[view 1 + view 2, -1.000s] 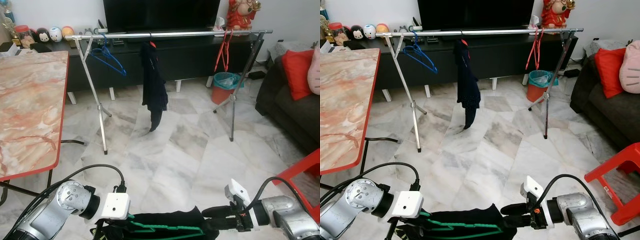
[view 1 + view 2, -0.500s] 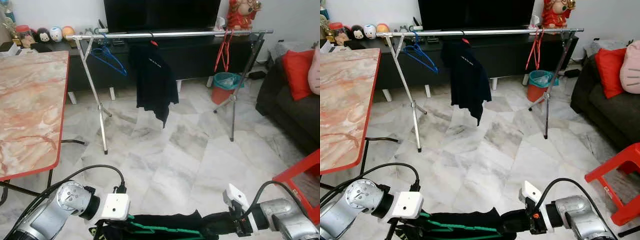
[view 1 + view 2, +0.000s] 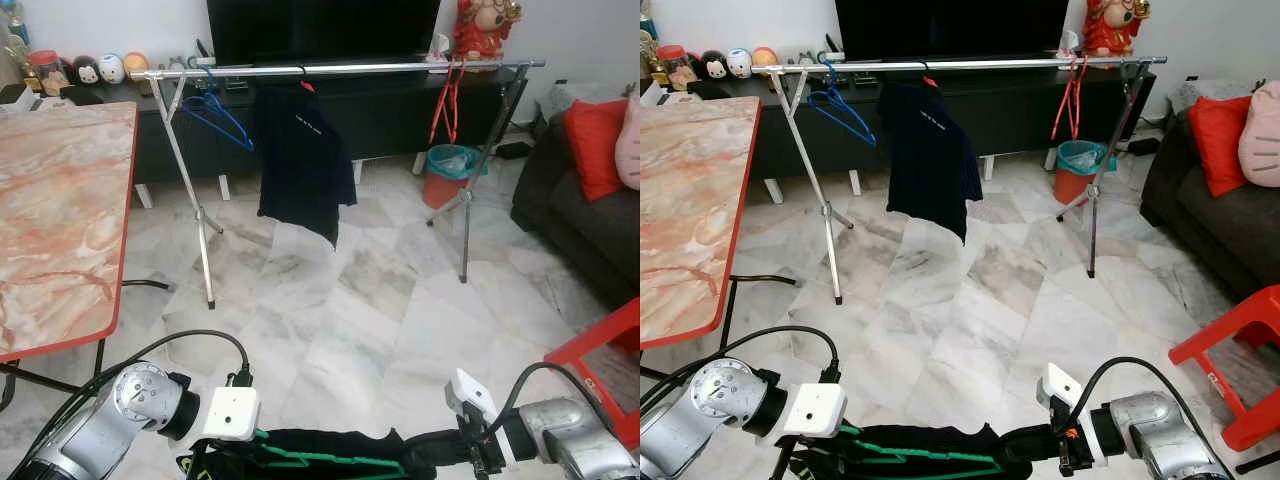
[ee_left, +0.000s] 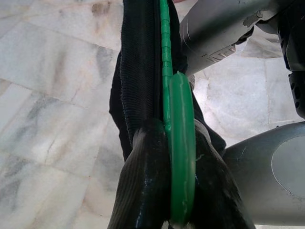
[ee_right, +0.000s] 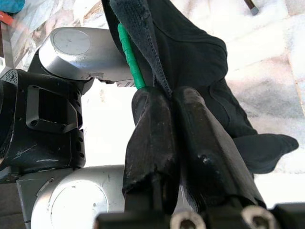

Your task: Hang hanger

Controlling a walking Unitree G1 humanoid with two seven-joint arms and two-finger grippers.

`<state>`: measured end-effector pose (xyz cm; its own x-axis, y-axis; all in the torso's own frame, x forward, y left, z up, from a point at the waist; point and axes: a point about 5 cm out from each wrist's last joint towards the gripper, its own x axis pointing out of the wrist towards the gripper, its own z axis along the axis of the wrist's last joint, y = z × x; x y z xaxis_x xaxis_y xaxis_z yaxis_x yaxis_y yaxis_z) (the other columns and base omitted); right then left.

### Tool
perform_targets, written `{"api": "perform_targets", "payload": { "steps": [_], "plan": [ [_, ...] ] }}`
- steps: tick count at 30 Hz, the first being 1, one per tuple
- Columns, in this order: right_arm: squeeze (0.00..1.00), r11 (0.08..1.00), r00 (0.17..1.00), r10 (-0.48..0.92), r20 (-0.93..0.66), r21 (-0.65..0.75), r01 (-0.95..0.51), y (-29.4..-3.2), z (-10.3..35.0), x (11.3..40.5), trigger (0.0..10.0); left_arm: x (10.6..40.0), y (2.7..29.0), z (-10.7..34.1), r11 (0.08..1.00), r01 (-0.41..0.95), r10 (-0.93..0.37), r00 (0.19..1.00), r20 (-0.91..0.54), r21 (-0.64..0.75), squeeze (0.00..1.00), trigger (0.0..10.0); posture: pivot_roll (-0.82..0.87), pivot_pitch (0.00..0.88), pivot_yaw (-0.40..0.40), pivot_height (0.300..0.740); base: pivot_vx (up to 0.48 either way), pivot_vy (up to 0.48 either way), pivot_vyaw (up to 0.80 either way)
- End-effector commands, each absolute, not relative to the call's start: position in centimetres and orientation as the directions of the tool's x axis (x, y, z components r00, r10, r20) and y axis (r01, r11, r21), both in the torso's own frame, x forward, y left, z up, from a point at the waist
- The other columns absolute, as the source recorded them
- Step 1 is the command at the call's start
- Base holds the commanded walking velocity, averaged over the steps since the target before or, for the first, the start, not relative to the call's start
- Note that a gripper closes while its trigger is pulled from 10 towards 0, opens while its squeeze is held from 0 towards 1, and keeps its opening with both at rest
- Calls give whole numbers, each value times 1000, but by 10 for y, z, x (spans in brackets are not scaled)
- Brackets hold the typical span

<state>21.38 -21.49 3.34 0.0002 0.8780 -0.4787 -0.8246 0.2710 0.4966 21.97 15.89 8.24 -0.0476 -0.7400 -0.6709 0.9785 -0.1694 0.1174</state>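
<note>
The green plastic hanger [image 3: 330,463] with a black cloth garment [image 3: 930,440] on it was held low in front of the robot, stretched between the two claws. The left claw [image 4: 172,143] was clamped on the flat green end of the hanger, so that the frame could not turn. The right claw [image 5: 164,102] had its fingers pressed together on the black cloth beside the green bar at the other end; probably this kept the garment from sliding off.

The silver metal clothes rail [image 3: 340,69] stood well apart, across the marble floor [image 3: 340,300]. A dark shirt [image 3: 300,160], a blue wire hanger [image 3: 222,115] and a red hanger [image 3: 447,100] hung on it. Free rail between the shirt and the red hanger seemed the likely place. The hanging itself was not yet begun.
</note>
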Motion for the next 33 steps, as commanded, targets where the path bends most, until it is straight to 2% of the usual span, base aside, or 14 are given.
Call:
{"api": "perform_targets", "payload": {
  "steps": [1, 6, 10, 14, 15, 17, 18, 21, 23, 25, 27, 28, 32, 33],
  "plan": [
    [0, 259, -13, 876, -482, 492, -831, -214, 35, 214, 0, 221, 156, 87, -176, 976, -752, -47, -658, 132, 0, 10000, 6, 0, -58, 740, 0, 0, 0],
    [0, 257, -17, 866, -500, 474, -842, -214, 36, 215, 0, 217, 163, 85, -191, 973, -735, -55, -676, 129, 0, 10000, 3, 0, -56, 740, 0, 0, 0],
    [0, 253, -25, 856, -517, 459, -852, -214, 37, 216, 0, 221, 172, 81, -172, 972, -698, -5, -716, 161, 0, 10000, 7, 0, -56, 740, 0, 0, 0],
    [0, 244, -33, 849, -527, 448, -860, -214, 37, 218, 0, 236, 179, 74, -164, 943, -621, 129, -773, 289, 0, 10000, 5, 0, -59, 740, 0, 0, 0],
    [0, 244, -33, 849, -527, 448, -860, -214, 37, 218, 0, 236, 179, 74, -164, 943, -621, 129, -773, 289, 0, 10000, 5, 0, -59, 740, 0, 0, 0],
    [0, 241, -35, 848, -528, 444, -863, -213, 38, 219, 0, 246, 180, 73, -132, 923, -590, 219, -777, 361, 0, 10000, 6, 0, -60, 740, 0, 0, 0],
    [0, 240, -34, 847, -531, 439, -866, -213, 39, 220, 0, 254, 183, 71, -115, 902, -543, 294, -787, 416, 0, 10000, 3, 0, -60, 740, 0, 0, 0],
    [0, 237, -37, 845, -534, 435, -869, -213, 40, 220, 0, 261, 184, 69, -105, 876, -515, 356, -779, 470, 0, 10000, 2, 0, -61, 740, 0, 0, 0],
    [0, 236, -38, 844, -535, 434, -869, -214, 40, 220, 0, 261, 183, 69, -118, 871, -521, 355, -776, 477, 0, 10000, 3, 0, -61, 740, 0, 0, 0],
    [0, 235, -46, 836, -547, 431, -871, -215, 39, 220, 0, 256, 183, 67, -218, 846, -530, 317, -787, 487, 0, 10000, 1, 0, -63, 740, 0, 0, 0],
    [0, 235, -50, 830, -556, 429, -872, -216, 39, 219, 0, 254, 183, 67, -250, 834, -531, 306, -790, 491, 0, 10000, 1, 0, -62, 740, 0, 0, 0],
    [0, 233, -61, 815, -576, 423, -875, -218, 37, 218, 0, 251, 184, 69, -327, 798, -548, 277, -789, 507, 0, 10000, 2, 0, -63, 740, 0, 0, 0],
    [0, 232, -69, 807, -586, 422, -876, -220, 37, 217, 0, 249, 188, 71, -376, 763, -564, 262, -783, 526, 0, 10000, 4, 0, -65, 740, 0, 0, 0],
    [0, 229, -75, 802, -592, 422, -877, -220, 36, 217, 0, 246, 194, 71, -431, 738, -549, 242, -800, 519, 0, 10000, 4, 0, -65, 740, 0, 0, 0]
  ]
}}
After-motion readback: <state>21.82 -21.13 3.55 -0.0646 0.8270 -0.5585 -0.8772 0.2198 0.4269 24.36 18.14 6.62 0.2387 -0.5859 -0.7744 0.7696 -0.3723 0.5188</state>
